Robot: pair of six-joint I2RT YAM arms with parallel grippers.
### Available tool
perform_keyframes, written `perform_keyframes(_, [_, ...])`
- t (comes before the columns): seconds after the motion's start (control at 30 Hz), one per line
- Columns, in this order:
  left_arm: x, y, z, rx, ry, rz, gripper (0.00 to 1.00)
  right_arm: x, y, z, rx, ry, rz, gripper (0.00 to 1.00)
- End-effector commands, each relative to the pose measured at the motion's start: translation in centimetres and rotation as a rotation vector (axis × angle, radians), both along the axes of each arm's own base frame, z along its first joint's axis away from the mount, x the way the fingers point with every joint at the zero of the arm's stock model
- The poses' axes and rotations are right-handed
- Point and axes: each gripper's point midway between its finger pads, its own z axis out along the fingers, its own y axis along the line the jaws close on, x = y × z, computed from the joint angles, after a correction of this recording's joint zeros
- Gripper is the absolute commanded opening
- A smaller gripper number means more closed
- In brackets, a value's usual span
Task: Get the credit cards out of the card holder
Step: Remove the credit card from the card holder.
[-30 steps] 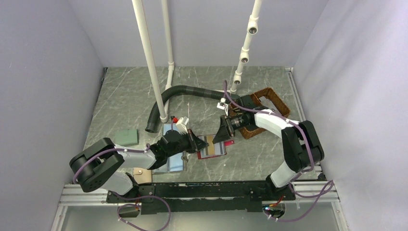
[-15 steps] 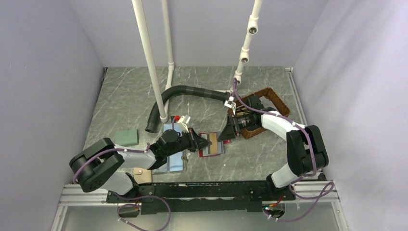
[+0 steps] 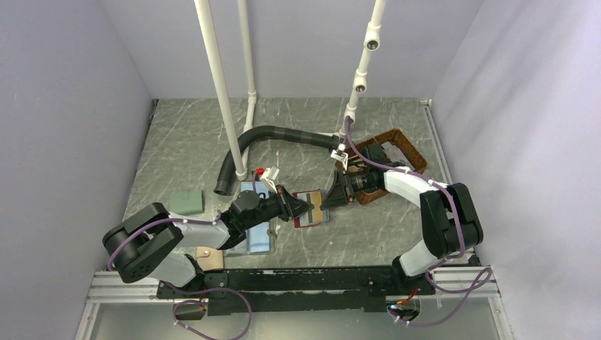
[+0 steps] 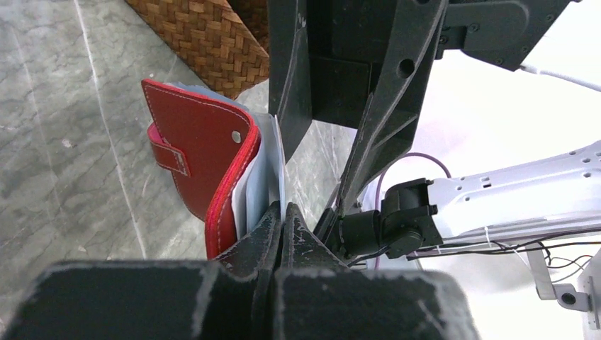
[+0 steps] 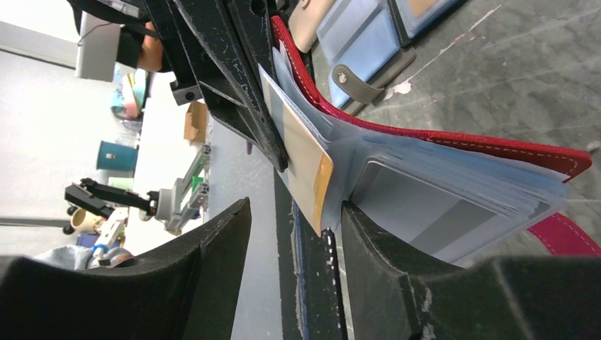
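Note:
The red card holder (image 3: 310, 210) is lifted off the table, half open. In the left wrist view its red cover (image 4: 202, 159) curves upward. My left gripper (image 4: 281, 212) is shut on a pale blue inner sleeve of it, and it also shows in the top view (image 3: 300, 207). A tan-orange credit card (image 5: 301, 159) sticks out of a sleeve. My right gripper (image 5: 294, 234) is open, with the card's lower edge between its fingers; it also shows in the top view (image 3: 328, 197). The holder's grey and blue inner panels (image 5: 432, 205) face the right wrist camera.
A wicker basket (image 3: 397, 145) stands behind the right gripper. A dark-framed blue wallet (image 3: 256, 230) lies under the left arm. A green pad (image 3: 187, 201) lies at the left. A black corrugated hose (image 3: 269, 134) and white pipes (image 3: 221, 85) stand at the back.
My left gripper has raised the card holder off the table and tipped it up. My right gripper has moved its open fingers around the protruding card.

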Motion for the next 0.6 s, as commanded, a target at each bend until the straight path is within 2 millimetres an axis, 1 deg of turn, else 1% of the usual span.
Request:
perform_keyframes(0.0, [0.0,-0.7,4.0,-0.125,-0.104,-0.028,0.0,-0.4,0.4,1.7,0.101,-0.03,0.043,0.52])
perform_keyframes(0.13, [0.1,-0.9,4.2,-0.148,-0.105,-0.035,0.0,-0.7,0.4,2.4,0.128,-0.026,0.058,0.5])
perform_keyframes(0.23, [0.1,-1.2,4.2,-0.153,-0.099,-0.042,0.0,-1.1,0.5,2.8,0.148,-0.028,0.075,0.44])
perform_keyframes(0.3, [0.1,-1.2,4.0,-0.154,-0.093,-0.039,0.0,-1.2,0.5,2.9,0.152,-0.026,0.079,0.38])
perform_keyframes(0.47, [0.3,-0.4,3.8,-0.156,-0.085,-0.001,0.0,-1.2,0.6,3.0,0.16,-0.031,0.085,0.17])
perform_keyframes(0.57, [0.4,0.1,3.8,-0.152,-0.079,0.022,0.0,-1.2,0.5,3.1,0.165,-0.029,0.088,0.08])
